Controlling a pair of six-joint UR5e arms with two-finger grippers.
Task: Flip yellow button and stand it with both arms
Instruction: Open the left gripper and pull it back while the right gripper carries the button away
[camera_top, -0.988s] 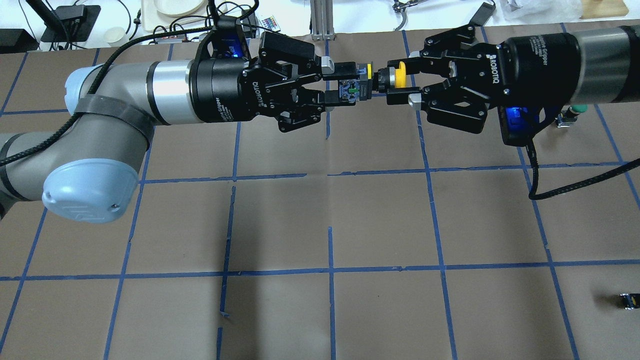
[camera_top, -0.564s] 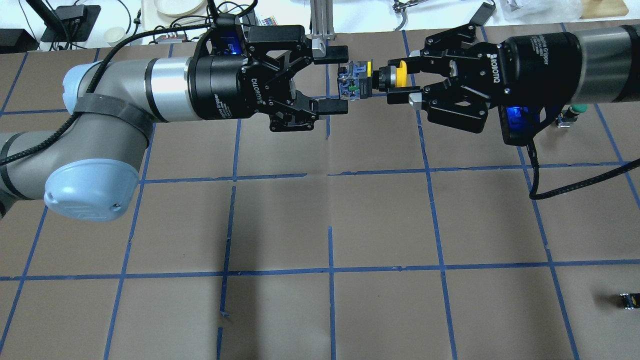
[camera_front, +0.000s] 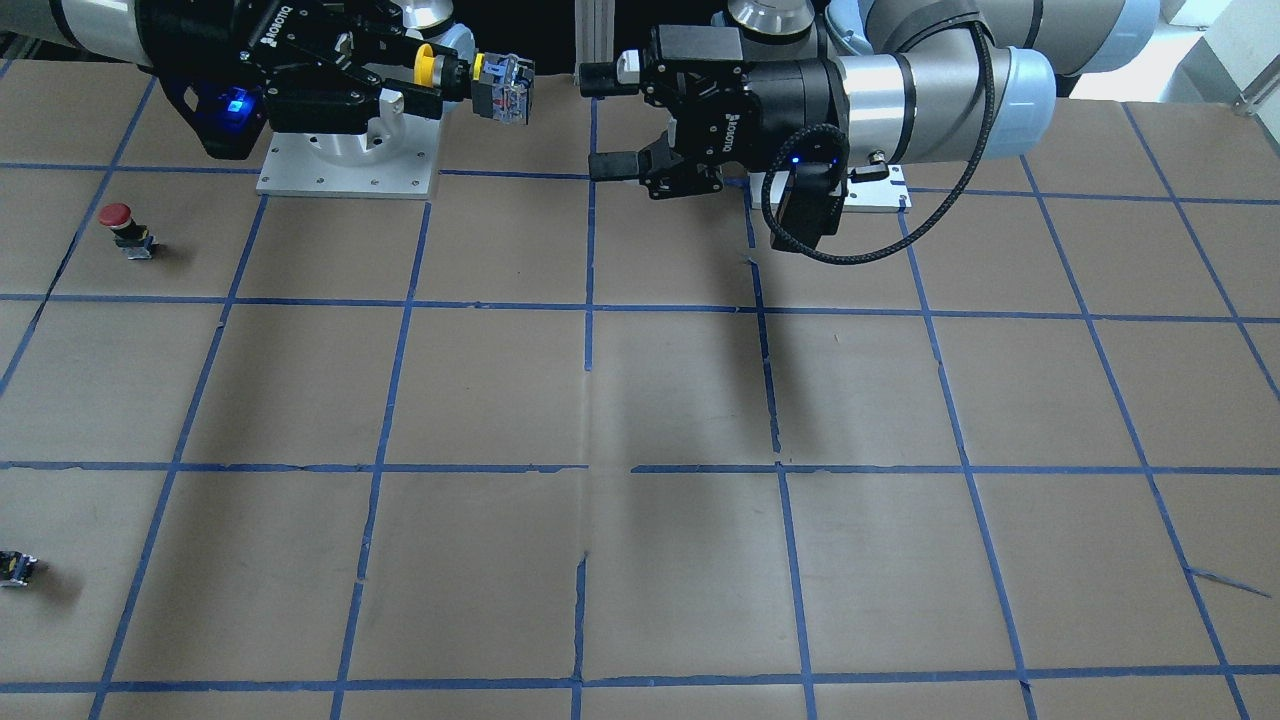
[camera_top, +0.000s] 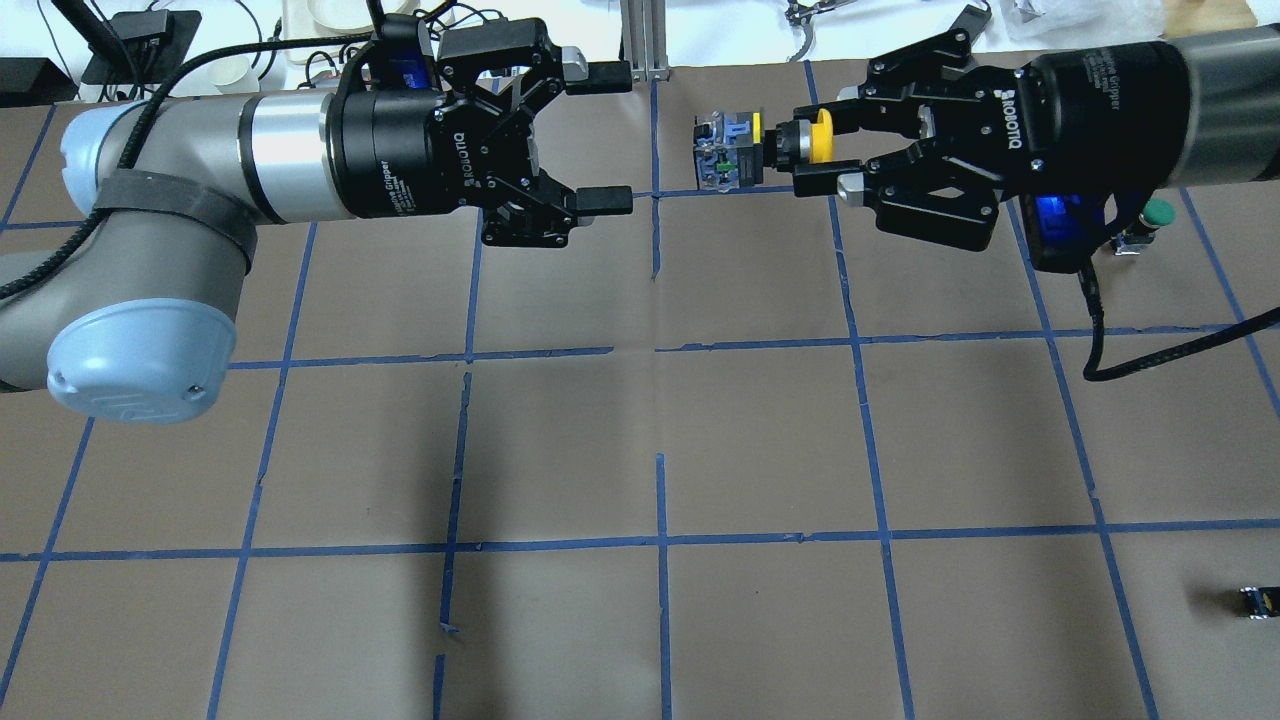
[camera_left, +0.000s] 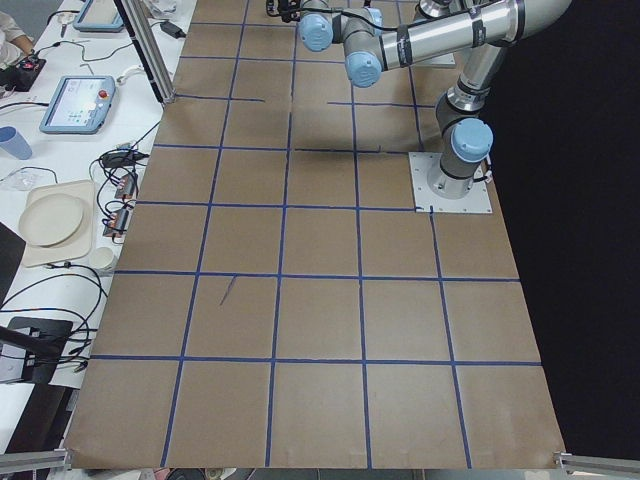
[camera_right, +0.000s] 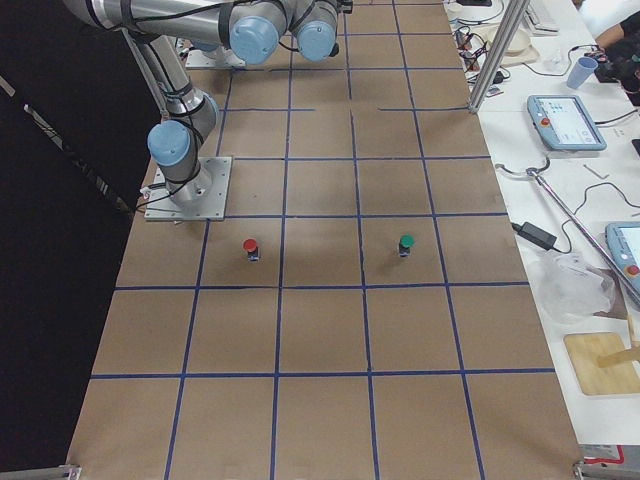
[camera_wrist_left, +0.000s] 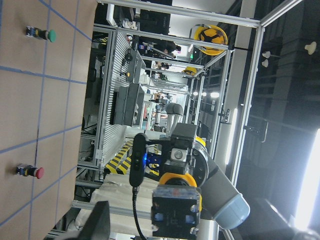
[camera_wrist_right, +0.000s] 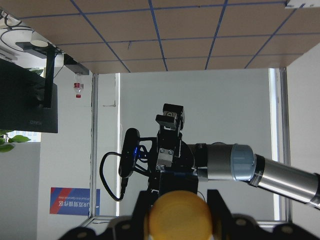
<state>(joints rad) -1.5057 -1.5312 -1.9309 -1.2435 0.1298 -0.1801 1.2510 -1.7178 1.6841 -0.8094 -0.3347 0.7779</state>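
Note:
The yellow button (camera_top: 770, 148) hangs in the air over the far middle of the table, lying level, with its yellow cap (camera_top: 820, 137) toward the right arm and its grey-blue contact block (camera_top: 722, 152) toward the left arm. My right gripper (camera_top: 812, 146) is shut on the button just beside the cap. It also shows in the front view (camera_front: 432, 80) with the button (camera_front: 490, 85). My left gripper (camera_top: 605, 136) is open and empty, a short way left of the contact block. It also shows in the front view (camera_front: 600, 118). The left wrist view shows the contact block (camera_wrist_left: 175, 210) end-on; the right wrist view shows the cap (camera_wrist_right: 177, 215).
A red-capped button (camera_front: 118, 225) and a green-capped one (camera_top: 1150, 220) stand on the robot's right side of the brown table. A tiny dark switch piece (camera_top: 1258, 600) lies near the right front corner. The arms' base plates (camera_front: 345, 165) sit at the robot's edge.
My left gripper opened, let go of the button's contact block and drew back to the left. My right gripper kept its hold on the button and shifted slightly right and farther away.

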